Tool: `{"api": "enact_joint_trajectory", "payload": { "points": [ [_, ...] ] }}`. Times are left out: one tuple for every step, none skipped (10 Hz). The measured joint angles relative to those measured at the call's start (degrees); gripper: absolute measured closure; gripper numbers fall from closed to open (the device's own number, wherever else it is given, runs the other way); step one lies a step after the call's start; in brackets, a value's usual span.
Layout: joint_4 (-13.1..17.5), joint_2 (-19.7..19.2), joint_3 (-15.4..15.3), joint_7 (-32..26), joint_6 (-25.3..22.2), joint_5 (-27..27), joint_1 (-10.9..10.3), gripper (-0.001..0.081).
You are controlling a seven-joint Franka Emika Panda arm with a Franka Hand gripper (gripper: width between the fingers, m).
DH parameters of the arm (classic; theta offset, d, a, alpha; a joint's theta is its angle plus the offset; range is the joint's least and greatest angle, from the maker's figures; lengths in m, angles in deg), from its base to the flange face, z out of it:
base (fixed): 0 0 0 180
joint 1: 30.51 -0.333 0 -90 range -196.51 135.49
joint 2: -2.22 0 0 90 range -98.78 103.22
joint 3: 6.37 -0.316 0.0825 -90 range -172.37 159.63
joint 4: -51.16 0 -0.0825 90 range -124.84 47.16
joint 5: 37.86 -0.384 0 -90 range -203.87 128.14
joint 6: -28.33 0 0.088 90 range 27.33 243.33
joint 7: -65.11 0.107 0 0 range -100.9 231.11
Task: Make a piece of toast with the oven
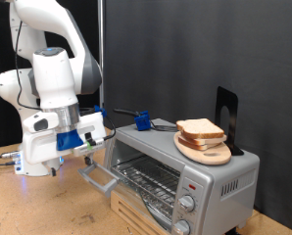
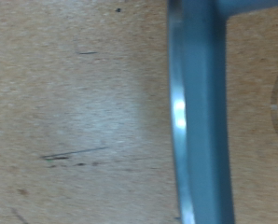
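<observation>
The silver toaster oven (image 1: 222, 180) stands at the exterior view's right. Its door (image 1: 109, 182) hangs open towards the bottom left and the wire rack (image 1: 151, 177) shows inside, with nothing on it. The slices of bread lie stacked on a round wooden board (image 1: 213, 155) on top of the oven. My gripper (image 1: 90, 145), white with dark fingers, is low beside the oven's open left end, close to the door's edge. The wrist view is blurred and shows a bluish bar (image 2: 197, 121) over the wooden tabletop (image 2: 74, 112); nothing shows between the fingers.
A blue object (image 1: 142, 121) sits on the oven's top left corner. A black upright piece (image 1: 227, 116) stands behind the board. Two knobs (image 1: 188, 205) are on the oven's front right. A dark curtain backs the scene.
</observation>
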Motion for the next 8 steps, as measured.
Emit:
{"api": "enact_joint_trajectory", "payload": {
  "points": [
    [0.4,-1.5,-0.1,3.8,1.3,4.0,0.8,-0.0003],
    [0.7,-3.4,0.0,7.4,3.6,7.4,1.5,-0.0003],
    [1.1,-5.3,0.0,9.4,6.0,9.1,2.0,-0.0003],
    [1.5,-7.3,0.2,10.6,8.3,9.9,2.4,-0.0003],
    [2.0,-9.3,0.4,12.1,10.0,10.9,2.7,-0.0003],
    [2.7,-11.3,0.8,14.2,11.3,12.1,2.8,-0.0003],
    [3.5,-13.4,1.2,16.6,12.1,13.7,2.8,-0.0003],
    [4.6,-15.6,1.7,19.9,12.3,16.0,2.7,-0.0003]
  ]
}}
